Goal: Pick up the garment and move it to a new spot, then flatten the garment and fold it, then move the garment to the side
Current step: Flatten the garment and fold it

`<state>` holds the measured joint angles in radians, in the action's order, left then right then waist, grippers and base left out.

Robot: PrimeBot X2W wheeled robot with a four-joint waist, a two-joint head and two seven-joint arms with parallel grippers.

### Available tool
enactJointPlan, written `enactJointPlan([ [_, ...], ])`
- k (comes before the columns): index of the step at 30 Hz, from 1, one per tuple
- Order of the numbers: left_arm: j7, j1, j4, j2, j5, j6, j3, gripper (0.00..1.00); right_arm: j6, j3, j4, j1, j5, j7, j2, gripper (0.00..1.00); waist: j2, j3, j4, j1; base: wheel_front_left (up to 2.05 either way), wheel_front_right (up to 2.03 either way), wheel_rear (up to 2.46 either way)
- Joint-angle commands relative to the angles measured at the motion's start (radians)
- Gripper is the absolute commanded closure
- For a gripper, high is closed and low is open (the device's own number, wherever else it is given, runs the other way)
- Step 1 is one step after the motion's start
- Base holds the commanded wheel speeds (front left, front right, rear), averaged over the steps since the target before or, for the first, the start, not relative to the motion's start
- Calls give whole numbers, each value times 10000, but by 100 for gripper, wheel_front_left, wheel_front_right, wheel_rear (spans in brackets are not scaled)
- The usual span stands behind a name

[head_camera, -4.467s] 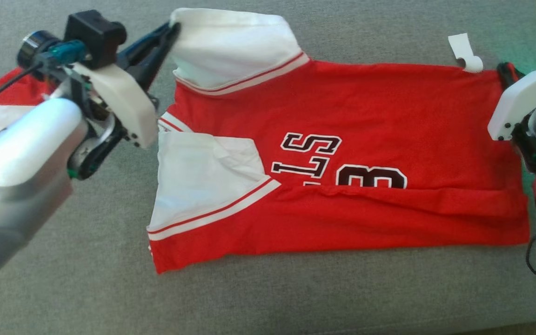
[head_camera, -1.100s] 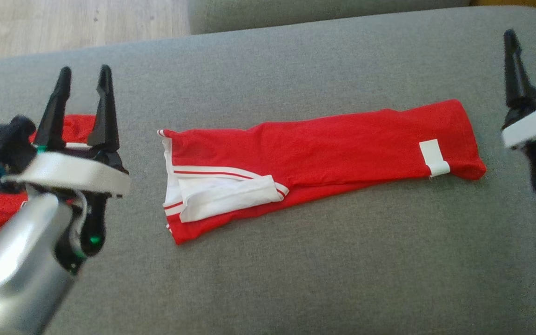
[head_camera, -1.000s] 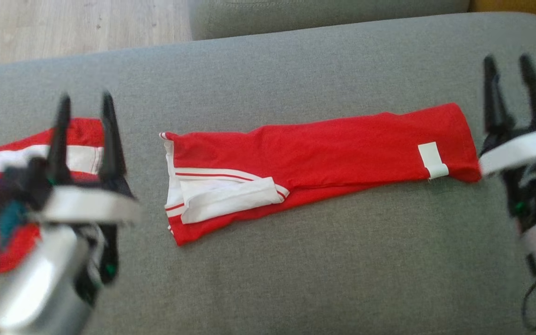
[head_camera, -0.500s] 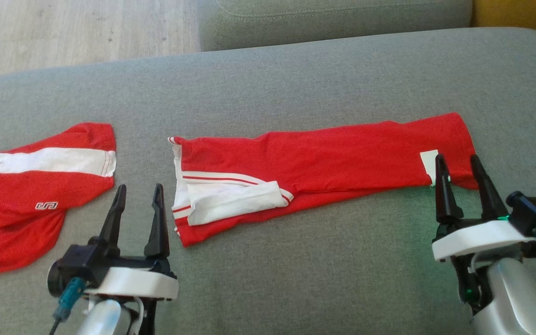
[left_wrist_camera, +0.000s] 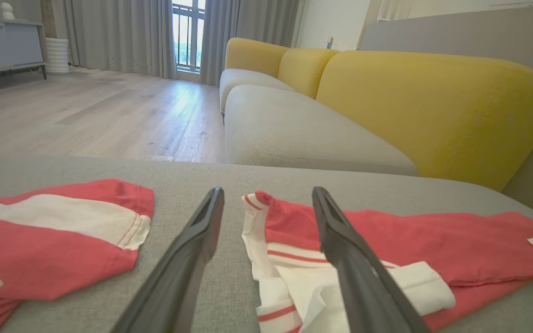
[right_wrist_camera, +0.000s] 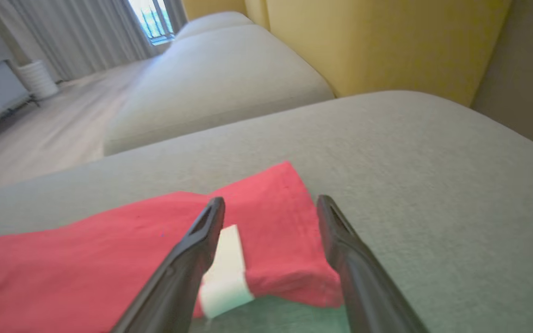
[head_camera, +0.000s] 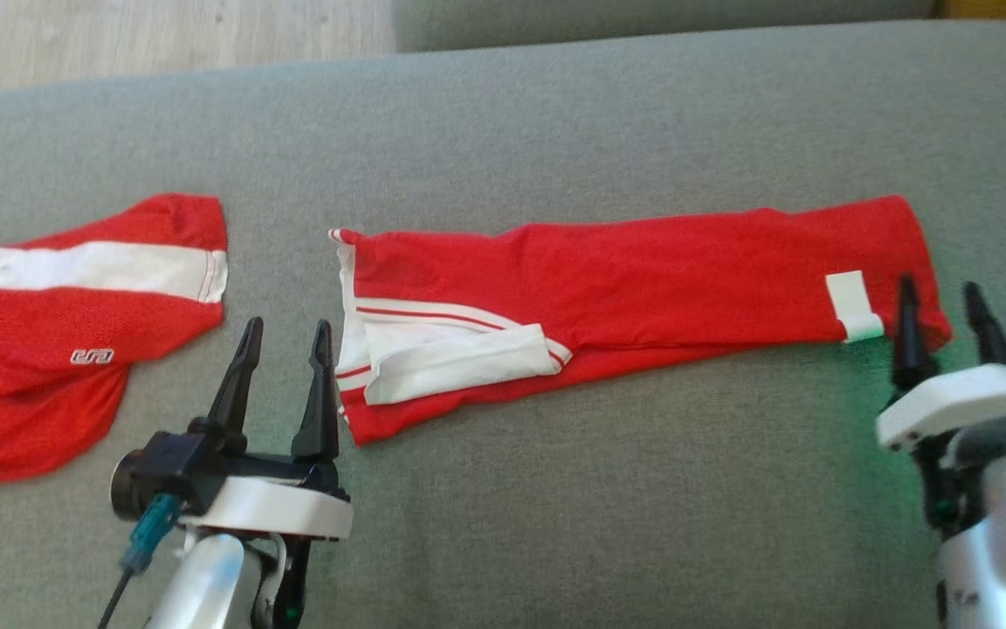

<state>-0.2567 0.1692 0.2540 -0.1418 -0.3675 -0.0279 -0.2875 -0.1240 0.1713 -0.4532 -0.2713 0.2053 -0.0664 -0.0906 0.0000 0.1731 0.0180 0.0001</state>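
Lying flat on the grey cushion (head_camera: 555,524), the folded shirt (head_camera: 643,279) runs crosswise before us. Our left gripper (head_camera: 286,325) sits just beside its white-trimmed end, our right gripper (head_camera: 940,284) at its tagged end. Both are spread wide, holding nothing, about equally near.

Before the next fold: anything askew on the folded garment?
Yes. On the folded garment, the white sleeve at the left end lies bunched and doubled over, not flat; at the right end a white tag curls past the near edge.
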Motion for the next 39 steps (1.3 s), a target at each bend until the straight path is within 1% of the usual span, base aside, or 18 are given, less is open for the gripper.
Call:
enactJointPlan([
  [1, -51, 425, -210, -8, 113, -71, 448, 0, -67, 260, -1, -619, -299, 215, 85, 0, 0, 265, 150, -1, 0, 0, 0],
  [4, -51, 541, -67, 118, 237, -233, 538, 0, -67, 1411, -813, -1103, -941, 849, 287, 0, 0, 515, 283, -1, 0, 0, 0],
  [8, -51, 715, 56, 257, 392, -417, 613, 0, -67, 2404, -1444, -1636, -1542, 967, 389, 0, 0, 836, 425, -1, 0, 0, 0],
  [11, -51, 821, 111, 341, 477, -516, 713, 0, -67, 2358, -2189, -1986, -1222, 963, 398, 0, 0, 1006, 467, -1, 0, 0, 0],
  [16, -51, 925, 201, 450, 624, -638, 875, 0, -67, 1876, -3281, -2354, -798, 953, 401, 0, 0, 1144, 417, -1, 0, 0, 0],
  [21, -51, 995, 276, 522, 724, -707, 994, 0, -67, 1572, -3908, -2526, -610, 833, 402, 0, 0, 1151, 339, -1, 0, 0, 0],
  [22, -51, 1003, 292, 535, 746, -721, 1027, 0, -67, 1504, -4035, -2561, -572, 793, 402, 59, 0, 1139, 313, -1, 0, 0, 0],
  [23, -51, 1004, 302, 546, 770, -736, 1059, 0, -67, 1434, -4147, -2588, -548, 740, 402, 100, 0, 1119, 286, -1, 0, 0, 0],
  [27, -51, 976, 347, 578, 868, -791, 1178, 0, -67, 1341, -4319, -2671, -556, 388, 402, 100, 0, 1001, 166, -1, 0, 0, 0],
  [31, -51, 845, 389, 613, 945, -837, 1253, 0, -67, 1699, -4133, -2637, -995, -13, 403, 100, 0, 774, 32, -1, 0, 0, 0],
  [34, -51, 744, 434, 645, 990, -865, 1278, 0, -67, 2276, -3834, -2531, -1394, -130, 368, 100, 0, 557, -48, -1, 0, 0, 0],
  [39, -51, 542, 432, 692, 1048, -895, 1363, 0, -67, 3571, -3277, -2356, -2051, -117, -137, 100, 0, 202, -141, -1, 0, 0, 0],
])
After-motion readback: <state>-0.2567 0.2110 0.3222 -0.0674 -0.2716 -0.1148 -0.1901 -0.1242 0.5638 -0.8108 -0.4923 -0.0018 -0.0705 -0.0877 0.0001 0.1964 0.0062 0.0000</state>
